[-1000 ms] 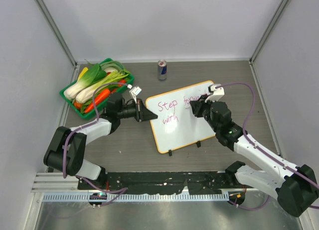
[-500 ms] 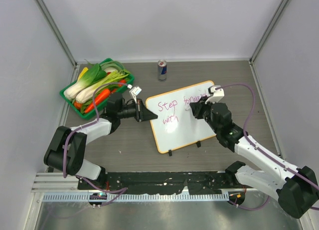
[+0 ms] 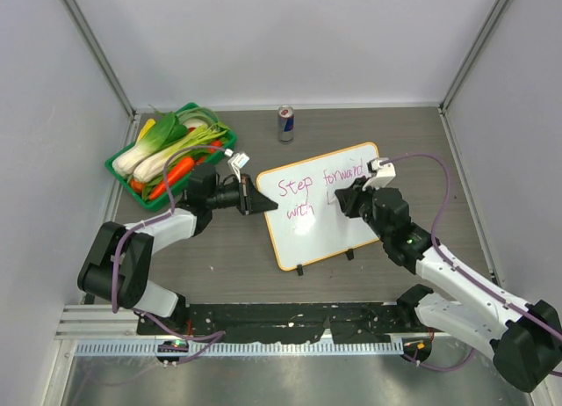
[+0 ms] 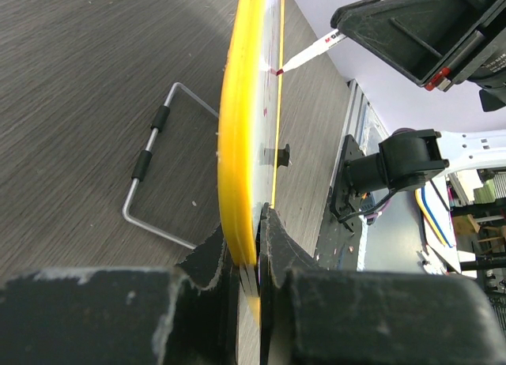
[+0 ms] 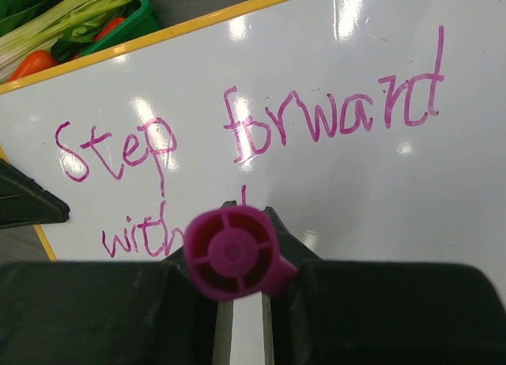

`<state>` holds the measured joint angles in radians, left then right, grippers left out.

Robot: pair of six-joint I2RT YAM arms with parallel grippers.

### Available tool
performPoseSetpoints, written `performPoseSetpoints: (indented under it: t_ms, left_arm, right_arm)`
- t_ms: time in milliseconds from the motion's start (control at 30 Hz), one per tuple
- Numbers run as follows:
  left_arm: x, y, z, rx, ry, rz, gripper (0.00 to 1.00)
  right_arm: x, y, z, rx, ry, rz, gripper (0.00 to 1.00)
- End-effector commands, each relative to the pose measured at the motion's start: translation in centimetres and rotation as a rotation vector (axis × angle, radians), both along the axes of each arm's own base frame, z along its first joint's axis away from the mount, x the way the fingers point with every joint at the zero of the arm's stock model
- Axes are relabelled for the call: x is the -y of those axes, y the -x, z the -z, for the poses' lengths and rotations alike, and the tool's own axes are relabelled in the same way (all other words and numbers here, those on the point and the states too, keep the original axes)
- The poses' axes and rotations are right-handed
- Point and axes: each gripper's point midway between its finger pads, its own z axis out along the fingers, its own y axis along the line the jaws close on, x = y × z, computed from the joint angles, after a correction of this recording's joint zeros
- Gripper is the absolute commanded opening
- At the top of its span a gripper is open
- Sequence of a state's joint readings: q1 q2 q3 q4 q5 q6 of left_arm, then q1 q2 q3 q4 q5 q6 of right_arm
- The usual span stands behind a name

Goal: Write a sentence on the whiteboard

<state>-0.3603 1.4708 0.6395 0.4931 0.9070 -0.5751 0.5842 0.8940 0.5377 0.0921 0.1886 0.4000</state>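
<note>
At the middle of the dark wood-grain tabletop [image 3: 219, 257] sits the flat white whiteboard with rounded corners and a thin orange-yellow rim [image 3: 327, 235], turned at a slant, with two small black clips [image 3: 299, 269] on its near edge. The pink-magenta handwritten sentence [image 5: 237, 136] runs across it in two lines: "Step forward" on the upper line and "with" below, followed by one short L-shaped mark.

The left hand [image 3: 263, 200] is pressed onto the board's left edge, its two fingers [image 4: 212, 258] pinching the yellow rim between them in the left wrist view, where the board shows edge-on. A bent metal wire stand [image 4: 150, 156] lies on the tabletop beside the board in that view.

The right hand [image 3: 347, 198] hangs over the board's right half, clamped tight around a marker with a magenta end cap [image 5: 229, 253]. The marker's pink tip touches the white face just after "with".

Well apart from the board, at the far left, stands a green plastic basket [image 3: 112, 166] of leeks and carrots. A small drink can [image 3: 285, 123] stands upright at the far edge.
</note>
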Motion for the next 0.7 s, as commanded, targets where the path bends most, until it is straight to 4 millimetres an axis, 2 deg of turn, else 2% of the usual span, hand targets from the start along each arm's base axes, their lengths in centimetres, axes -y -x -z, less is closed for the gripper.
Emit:
performPoseSetpoints:
  t_ms: [0, 167, 400, 667]
  left_arm:
    - [-0.8, 1.4, 5.4, -0.012, -0.150, 0.027, 0.00]
    - [-0.8, 1.4, 5.6, -0.016, -0.151, 0.030, 0.00]
    - [-0.7, 1.4, 5.5, -0.017, -0.150, 0.033, 0.00]
    - [-0.7, 1.4, 5.5, -0.017, -0.150, 0.033, 0.00]
  right_arm:
    - [-0.1, 0.6, 0.4, -0.011, -0.004, -0.010, 0.01]
    - [-0.1, 0.3, -0.1, 0.006, -0.007, -0.001, 0.02]
    - [-0.2, -0.8, -2.1, 0.054, -0.013, 0.024, 0.02]
    - [0.4, -1.7, -2.9, 0.075, -0.005, 0.073, 0.01]
